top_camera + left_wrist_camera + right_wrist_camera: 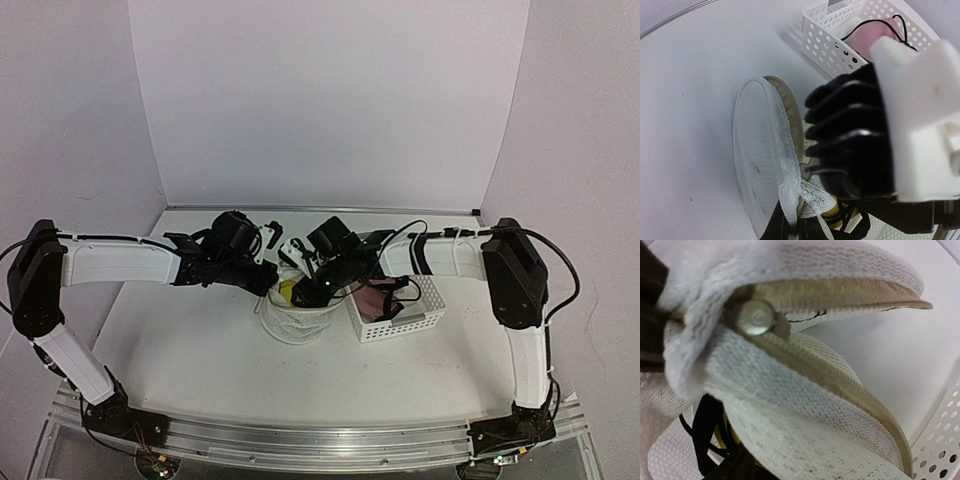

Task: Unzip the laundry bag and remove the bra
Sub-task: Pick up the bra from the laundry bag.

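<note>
The laundry bag stands mid-table, a white mesh cylinder with its zip open along the top. In the left wrist view its round lid stands on edge. My left gripper is shut on the mesh rim beside the lid, and it also shows in the top view. The yellow bra with black straps shows inside the opening. My right gripper is at the opening. In the right wrist view the bag's mesh and tan zip tape cover its jaws.
A white lattice plastic basket stands right of the bag, almost touching it, with a pink garment and a black strap inside. The two wrists are close together above the bag. White walls close the back and sides.
</note>
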